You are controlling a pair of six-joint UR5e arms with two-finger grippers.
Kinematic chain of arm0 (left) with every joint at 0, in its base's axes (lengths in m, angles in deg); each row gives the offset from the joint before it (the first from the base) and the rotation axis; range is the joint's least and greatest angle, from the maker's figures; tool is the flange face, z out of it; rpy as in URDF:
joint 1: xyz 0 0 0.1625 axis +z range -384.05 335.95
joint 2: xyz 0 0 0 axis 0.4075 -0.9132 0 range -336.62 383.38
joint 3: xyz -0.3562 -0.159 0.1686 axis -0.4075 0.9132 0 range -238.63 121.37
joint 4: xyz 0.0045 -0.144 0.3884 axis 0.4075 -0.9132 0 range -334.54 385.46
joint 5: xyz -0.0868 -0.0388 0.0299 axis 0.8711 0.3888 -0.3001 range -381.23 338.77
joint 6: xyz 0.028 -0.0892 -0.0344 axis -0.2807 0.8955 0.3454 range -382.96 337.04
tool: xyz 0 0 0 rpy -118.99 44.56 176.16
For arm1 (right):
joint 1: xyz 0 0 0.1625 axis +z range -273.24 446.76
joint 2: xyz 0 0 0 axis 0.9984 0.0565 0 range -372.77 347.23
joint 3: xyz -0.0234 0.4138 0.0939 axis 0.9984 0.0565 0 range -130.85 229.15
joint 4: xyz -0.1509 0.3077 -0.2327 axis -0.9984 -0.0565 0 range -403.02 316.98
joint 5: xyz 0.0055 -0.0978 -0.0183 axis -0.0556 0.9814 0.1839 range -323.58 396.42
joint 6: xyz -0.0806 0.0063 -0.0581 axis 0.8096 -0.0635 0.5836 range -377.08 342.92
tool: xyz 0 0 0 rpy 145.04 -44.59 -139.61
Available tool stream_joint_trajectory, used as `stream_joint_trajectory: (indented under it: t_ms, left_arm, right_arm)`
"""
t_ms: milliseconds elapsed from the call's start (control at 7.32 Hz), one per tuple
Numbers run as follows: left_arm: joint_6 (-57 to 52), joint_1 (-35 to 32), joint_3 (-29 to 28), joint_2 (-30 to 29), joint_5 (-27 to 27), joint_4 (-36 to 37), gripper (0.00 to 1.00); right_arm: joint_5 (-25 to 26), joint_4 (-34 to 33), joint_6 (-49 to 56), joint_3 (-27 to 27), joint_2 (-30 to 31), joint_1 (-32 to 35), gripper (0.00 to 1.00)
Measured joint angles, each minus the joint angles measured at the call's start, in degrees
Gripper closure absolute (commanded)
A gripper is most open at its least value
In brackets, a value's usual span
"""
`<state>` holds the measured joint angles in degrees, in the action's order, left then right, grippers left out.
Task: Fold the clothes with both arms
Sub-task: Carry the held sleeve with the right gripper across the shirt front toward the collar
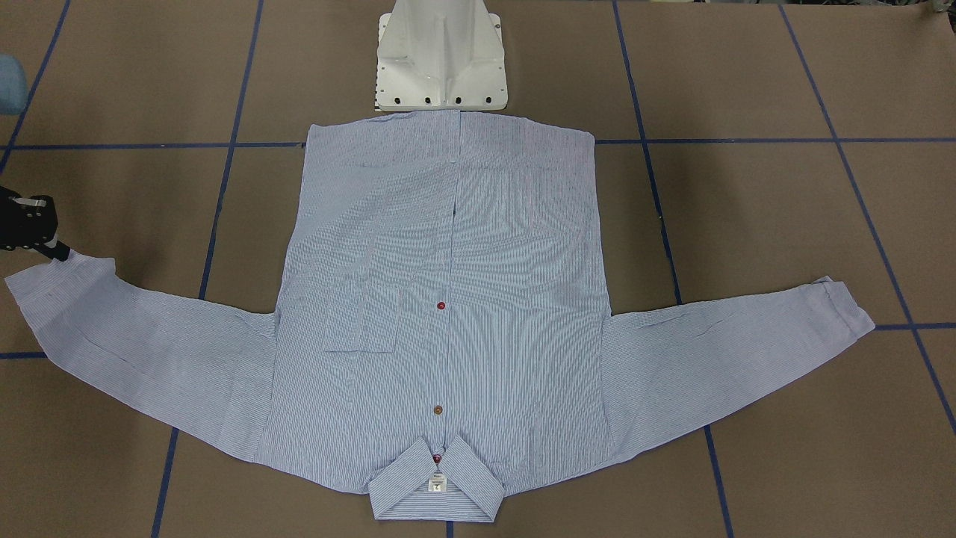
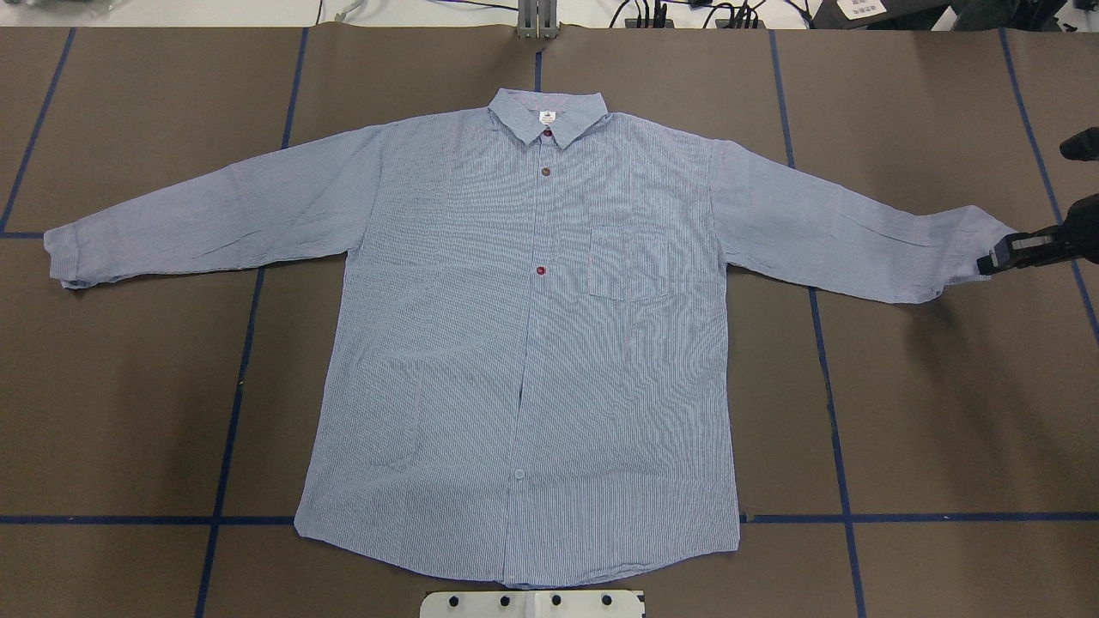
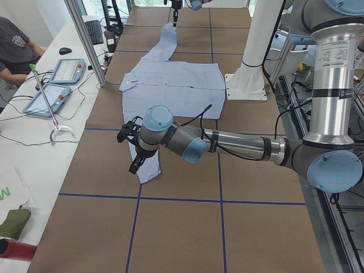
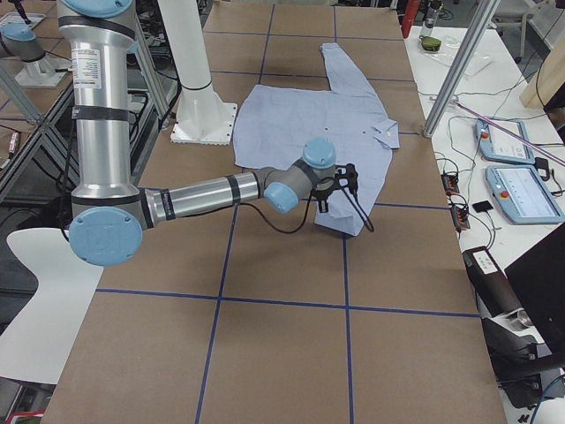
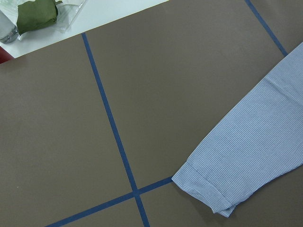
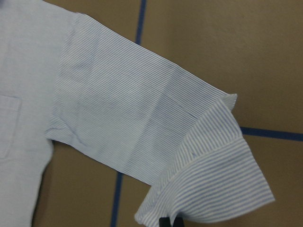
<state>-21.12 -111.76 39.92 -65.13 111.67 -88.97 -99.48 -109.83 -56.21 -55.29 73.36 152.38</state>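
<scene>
Cuff [image 6: 208, 175] of shirt [image 2: 532, 343], spread flat on table [image 2: 129, 386], appears pinched in my right gripper [image 2: 989, 260]; left gripper [image 3: 134, 159]: open. Sleeve fold starting; next, carry cuff inward across body.

Blue-and-white striped shirt [image 2: 464, 343], red and seemingly brown buttons [image 2: 541, 271], brown table [image 2: 944, 412], blue lines [image 2: 944, 518].

The striped sleeve [image 6: 128, 118] lies over the brown table [image 6: 227, 47], its cuff [image 6: 213, 179] lifted at the dark jaws.
</scene>
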Motion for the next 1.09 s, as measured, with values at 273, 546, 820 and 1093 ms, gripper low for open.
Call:
stream_joint_trajectory:
  t_ms: [273, 546, 820, 1093]
  left_arm:
    - [0.0, 0.0, 0.01, 0.0, 0.0, 0.0, 0.01]
    - [0.0, 0.0, -0.4, 0.0, 0.0, 0.0, 0.01]
    - [0.0, 0.0, -0.77, 0.12, 0.0, 0.0, 0.01]
    - [0.0, 0.0, -0.9, 0.37, 0.0, 0.0, 0.01]
  right_arm:
    - [0.36, -15.97, -0.24, -2.62, -13.65, -3.99, 1.0]
    - [3.68, -24.61, -1.33, 0.23, -25.69, -9.73, 1.0]
    - [7.65, -25.93, -5.11, 7.73, -35.72, -14.37, 1.0]
    - [12.62, -22.7, -9.64, 14.74, -42.42, -18.21, 1.0]
